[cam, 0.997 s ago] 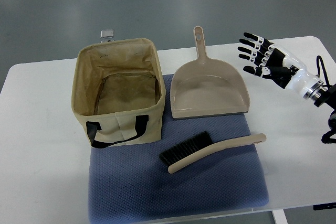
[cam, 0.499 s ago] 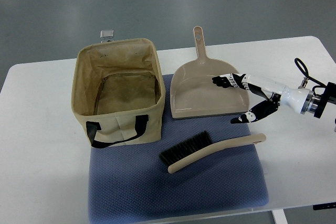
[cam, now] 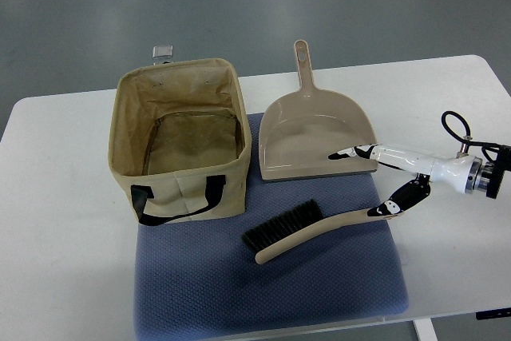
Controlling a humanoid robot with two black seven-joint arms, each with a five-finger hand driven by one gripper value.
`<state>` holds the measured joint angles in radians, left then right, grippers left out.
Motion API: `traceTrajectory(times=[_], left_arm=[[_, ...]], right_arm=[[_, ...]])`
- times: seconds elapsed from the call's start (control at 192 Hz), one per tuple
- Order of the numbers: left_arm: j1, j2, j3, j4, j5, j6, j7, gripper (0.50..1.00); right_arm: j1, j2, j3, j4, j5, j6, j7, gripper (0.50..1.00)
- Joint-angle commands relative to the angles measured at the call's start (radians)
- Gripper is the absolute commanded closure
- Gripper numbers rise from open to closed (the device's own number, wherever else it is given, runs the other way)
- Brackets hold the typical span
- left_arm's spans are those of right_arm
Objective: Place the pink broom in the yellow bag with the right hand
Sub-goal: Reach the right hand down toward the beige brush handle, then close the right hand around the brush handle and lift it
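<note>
The pinkish-beige broom (cam: 319, 229) with black bristles lies on the blue mat (cam: 271, 277), handle pointing right. The yellow-tan bag (cam: 180, 137) stands open at the left, empty, with black handles. My right hand (cam: 363, 181) reaches in from the right edge, fingers spread open. Its thumb (cam: 391, 207) is above the broom's handle end, and the other fingers (cam: 351, 153) stretch over the front edge of the dustpan. It grips nothing. The left arm is out of view.
A beige dustpan (cam: 315, 137) lies behind the broom, its handle pointing away. The white table (cam: 56, 221) carries everything. A small grey clip (cam: 164, 52) sits behind the bag. A black cable (cam: 463, 129) loops at my right wrist.
My right hand has come down and left from above the table's right side to the broom's handle end, turning edge-on. The broom, bag and dustpan have not moved.
</note>
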<state>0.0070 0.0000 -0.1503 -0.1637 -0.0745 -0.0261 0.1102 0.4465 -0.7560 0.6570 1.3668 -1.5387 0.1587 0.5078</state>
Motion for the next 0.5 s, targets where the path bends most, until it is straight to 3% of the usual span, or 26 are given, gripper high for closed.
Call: traceTrajectory(times=[0.0,0.332,0.494], left_arm=[[-0.001,0.0,0.0,0.0,-0.001,0.0,0.0,0.5],[0.001,0.0,0.0,0.001,0.001,0.0,-0.001,0.5],[0.001,0.0,0.0,0.0,-0.001,0.0,-0.001,0.5]], right_arm=[[-0.003,-0.002,-0.017,0.005,-0.014,-0.024,0.0,0.574],[-0.014,0.001,-0.07,0.02,-0.1,-0.1,-0.006,0.587],[-0.023,0.006,-0.111,0.02,-0.146,-0.159,-0.014,0.675]])
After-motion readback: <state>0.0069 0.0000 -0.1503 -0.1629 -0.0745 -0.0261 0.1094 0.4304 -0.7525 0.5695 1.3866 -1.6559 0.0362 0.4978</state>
